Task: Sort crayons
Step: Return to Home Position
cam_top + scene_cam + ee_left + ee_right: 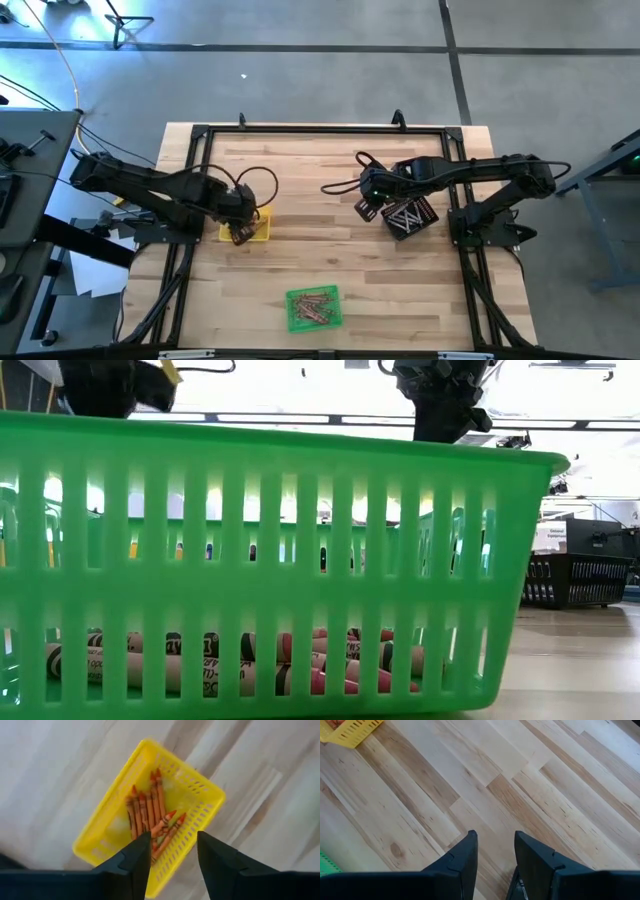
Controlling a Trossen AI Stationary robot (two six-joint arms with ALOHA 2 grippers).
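Left gripper [173, 840] hovers over the yellow tray [200, 810] at 9 o'clock on the desk [330, 250], jaws apart and empty. Orange crayons [145, 812] lie inside the tray. Green tray [294, 312] at 6 o'clock holds pinkish crayons [315, 305]. Right gripper [493, 840] at 2 o'clock, just beside the black tray [410, 218], jaws apart, nothing held. No loose crayons seen on the desk. For homing, best to lift the left arm straight up clear of the rim, then pull back toward 9.

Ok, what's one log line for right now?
left gripper: open, empty, over yellow tray | yellow tray: orange crayons inside | right gripper: open, empty, over bare table | green tray: other crayons inside
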